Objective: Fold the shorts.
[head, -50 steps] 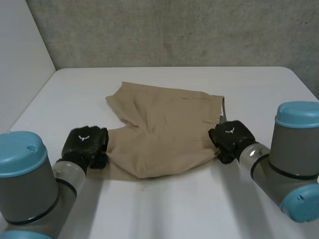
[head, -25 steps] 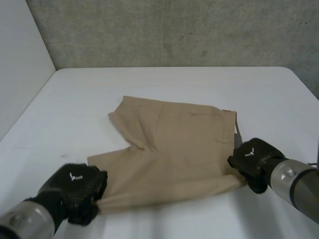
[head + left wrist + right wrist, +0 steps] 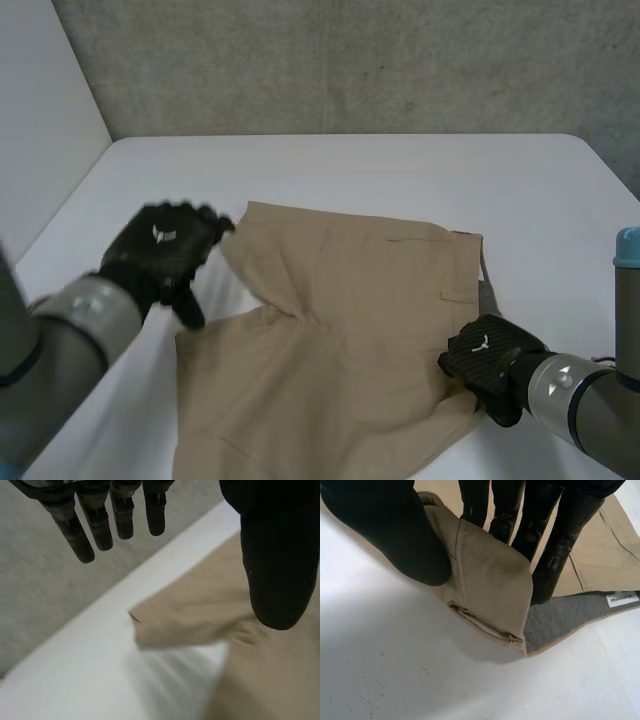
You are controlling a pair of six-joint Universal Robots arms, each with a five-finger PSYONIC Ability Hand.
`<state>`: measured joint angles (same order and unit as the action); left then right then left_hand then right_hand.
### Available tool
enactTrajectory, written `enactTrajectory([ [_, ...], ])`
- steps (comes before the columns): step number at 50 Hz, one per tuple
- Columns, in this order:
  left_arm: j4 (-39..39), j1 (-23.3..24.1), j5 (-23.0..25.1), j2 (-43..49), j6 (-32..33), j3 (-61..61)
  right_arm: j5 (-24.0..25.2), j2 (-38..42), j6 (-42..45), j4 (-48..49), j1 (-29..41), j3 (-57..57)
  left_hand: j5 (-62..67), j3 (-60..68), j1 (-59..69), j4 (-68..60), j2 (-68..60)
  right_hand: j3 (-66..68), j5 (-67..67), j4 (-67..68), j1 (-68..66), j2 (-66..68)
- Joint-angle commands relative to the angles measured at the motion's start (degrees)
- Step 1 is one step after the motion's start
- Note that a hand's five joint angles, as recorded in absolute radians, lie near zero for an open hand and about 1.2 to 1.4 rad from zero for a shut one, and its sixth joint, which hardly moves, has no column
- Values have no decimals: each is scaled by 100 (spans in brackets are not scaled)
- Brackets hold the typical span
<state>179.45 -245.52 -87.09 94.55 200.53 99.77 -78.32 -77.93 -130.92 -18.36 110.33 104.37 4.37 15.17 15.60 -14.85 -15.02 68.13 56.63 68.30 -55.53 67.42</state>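
We have let go with our left hand (image 3: 160, 250). A second ago it was clamped on the end of the leg (image 3: 240, 400) at the 7 o'clock corner of the shorts (image 3: 340, 330). Now it is raised by their 10 o'clock side, fingers (image 3: 85, 535) straight and holding nothing. The shorts have slid towards 6 o'clock on the table (image 3: 400, 170) and their near part has spread wider. Our right hand (image 3: 485, 360) has travelled with the waistband (image 3: 490, 580) from 3 o'clock to about 4 o'clock, and more of the grey lining (image 3: 560, 617) shows beside it.
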Motion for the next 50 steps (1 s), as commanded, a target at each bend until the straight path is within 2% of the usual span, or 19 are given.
enactTrajectory([
  [1, 785, -31, 60, 1749, 179, -1152, -17, 138, -4, 104, 6, 22, 241, 161, 118, -193, -176, 1187, 1337, 1169, -2447, 1258],
  [9, 258, -40, 51, 3427, 512, -2593, -26, 164, -4, 227, 6, 22, 778, 698, 655, -730, -713, 1187, 1337, 1169, -2447, 1258],
  [16, 205, -84, 60, 3886, 680, -2920, -26, 164, -4, 368, -46, 4, 1787, 1707, 1664, -1739, -1722, 1187, 1337, 1169, -2447, 1258],
  [19, 205, -110, 8, 3930, 671, -2902, -26, 164, -4, 377, -55, -13, 3430, 3350, 3307, -3382, -3365, 1187, 1337, 1169, -2447, 1258],
  [20, 205, -119, -19, 3930, 671, -2902, -26, 164, -4, 385, -55, -31, 4153, 4073, 4030, -4105, -4088, 1187, 1337, 1169, -2447, 1258],
  [21, 222, -128, -71, 3922, 654, -2885, -26, 164, -4, 385, -64, -31, 5392, 5312, 5269, -5344, -5328, 1187, 1337, 1169, -2447, 1258],
  [23, 231, -128, -220, 3878, 636, -2858, -26, 164, -4, 385, -64, -31, 6259, 6179, 6136, -6211, -6194, 1187, 1337, 1169, -2447, 1258],
  [24, 240, -136, -447, 3852, 610, -2824, -26, 164, -4, 394, -64, -31, 6560, 6480, 6437, -6512, -6495, 1187, 1337, 1169, -2447, 1258],
  [28, 292, -215, -1150, 3668, 618, -2683, -26, 164, -4, 394, -55, -31, 6516, 6436, 6393, -6468, -6451, 1187, 1337, 1169, -2447, 1258],
  [32, 284, -303, -1425, 3544, 645, -2359, -26, 164, -4, 394, -47, -31, 5929, 5849, 5806, -5882, -5865, 1187, 1337, 1169, -2447, 1258],
  [35, 266, -295, -1425, 3500, 654, -2147, -35, 173, -12, 394, -29, -31, 5173, 5093, 5050, -5125, -5108, 1187, 1337, 1169, -2447, 1258],
  [41, 275, -216, -1408, 3000, 645, -1821, -26, 191, -39, 394, -20, -48, 2313, 2233, 2190, -2265, -2248, 1187, 1337, 1169, -2447, 1258],
  [46, 336, -84, -1399, 2613, 627, -1909, -35, 191, -47, 394, -20, -49, 1504, 1424, 1381, -1456, -1439, 1187, 1337, 1169, -2447, 1258],
  [50, 705, 39, -1057, 2498, 610, -2067, -26, 191, -47, 394, -38, -49, 1284, 1204, 1161, -1236, -1219, 1187, 1337, 1169, -2447, 1258],
])
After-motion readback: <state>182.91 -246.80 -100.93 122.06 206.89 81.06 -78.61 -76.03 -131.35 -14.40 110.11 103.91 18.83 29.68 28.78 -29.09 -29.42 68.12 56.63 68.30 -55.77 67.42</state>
